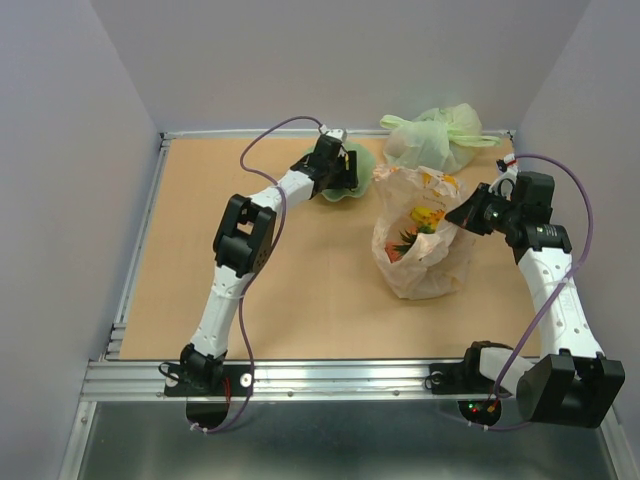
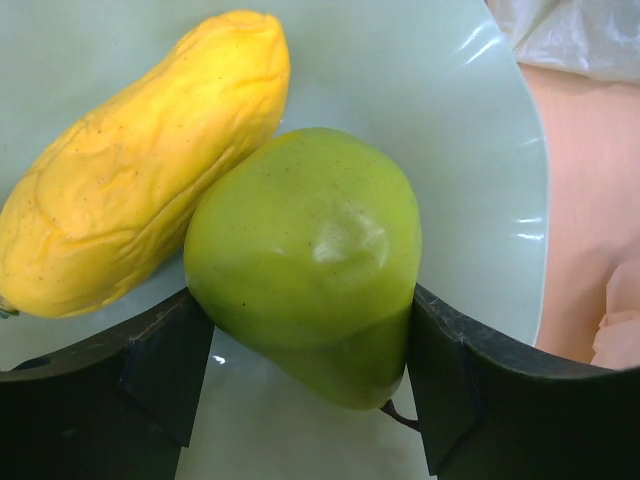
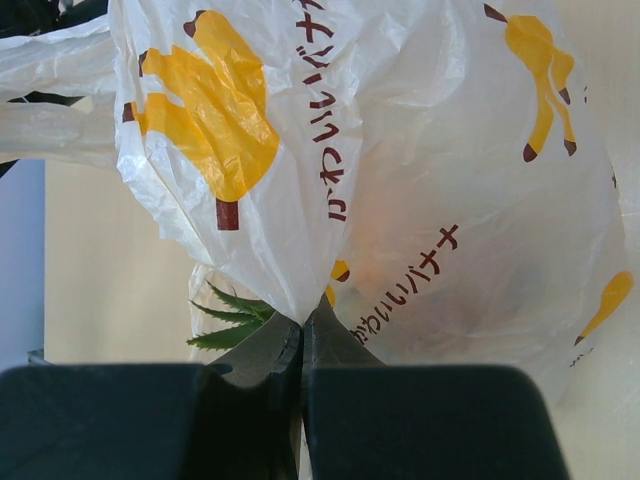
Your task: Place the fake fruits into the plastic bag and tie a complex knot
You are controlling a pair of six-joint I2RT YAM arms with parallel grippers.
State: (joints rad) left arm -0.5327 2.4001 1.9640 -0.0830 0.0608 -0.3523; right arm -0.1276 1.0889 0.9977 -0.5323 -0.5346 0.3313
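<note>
Left gripper (image 2: 300, 390) stretched far into the bowl (image 2: 485, 150), clamped on the green fruit (image 2: 305, 250), only its wrist view shows us that, right gripper (image 3: 302, 345) bent inward, pinching the plastic bag (image 3: 410, 190) edge mid-tabletop (image 1: 300, 290)

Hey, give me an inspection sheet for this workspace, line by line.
Surface: tan table, metal rail at the near edge.
Job's things: plastic bag upright, fruits inside; green fruit and yellow fruit in the pale green bowl.
Clutter: green knotted bag at the far edge.
Grippers: left hand closed on the green fruit; right hand pinching the plastic bag.
Cables: purple cable looping along each arm.
Surroundings: plain grey walls.
</note>
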